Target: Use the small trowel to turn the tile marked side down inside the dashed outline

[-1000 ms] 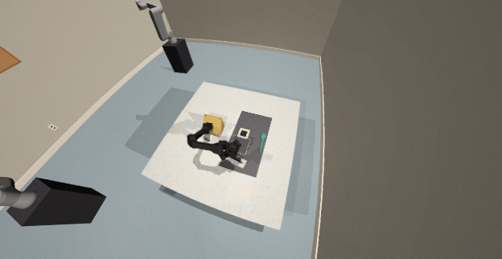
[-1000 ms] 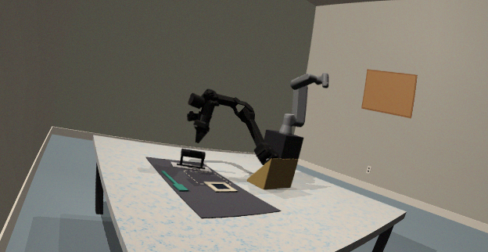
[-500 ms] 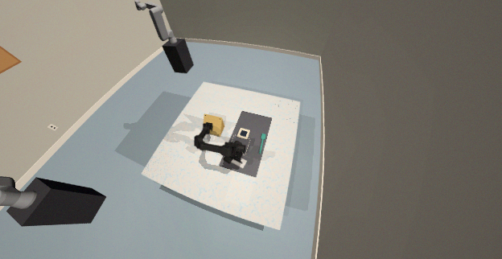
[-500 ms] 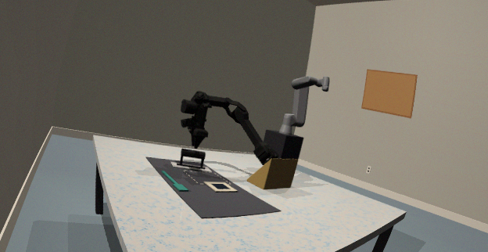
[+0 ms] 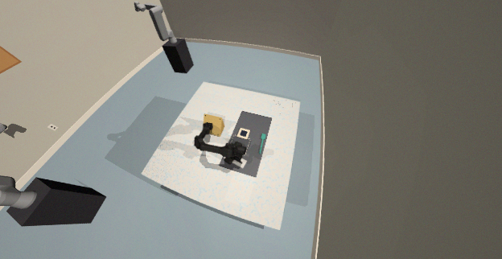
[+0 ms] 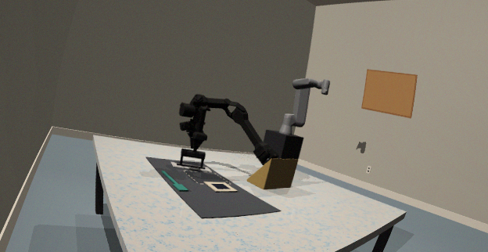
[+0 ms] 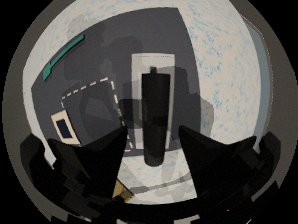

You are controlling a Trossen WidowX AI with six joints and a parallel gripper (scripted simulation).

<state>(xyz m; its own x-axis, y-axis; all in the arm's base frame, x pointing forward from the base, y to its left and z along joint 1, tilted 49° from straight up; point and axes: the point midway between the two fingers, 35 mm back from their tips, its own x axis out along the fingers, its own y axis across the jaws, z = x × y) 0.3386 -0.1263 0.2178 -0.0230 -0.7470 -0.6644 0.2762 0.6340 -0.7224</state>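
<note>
The tile [image 5: 244,133] [image 6: 220,187] [image 7: 64,128] is cream with a dark square facing up. It lies flat on the dark mat [image 5: 256,119] [image 6: 235,207] [image 7: 160,30], beside the dashed outline [image 7: 106,78]. The trowel [image 6: 188,153] [image 7: 155,95] stands at the mat's far end in the exterior view: a black bar handle on posts above a pale flat blade. My gripper [image 6: 195,148] [image 7: 153,129] is open and points down just above the handle, with a finger to each side of it in the wrist view. The exact gap to the handle is unclear.
A green flat-headed tool [image 5: 263,138] [image 6: 177,185] [image 7: 47,71] lies along the mat's edge, across from the arm's base. A yellow wedge block [image 5: 219,125] [image 6: 281,174] [image 7: 121,192] stands by the arm's base. Grey arms on black pedestals stand off the table.
</note>
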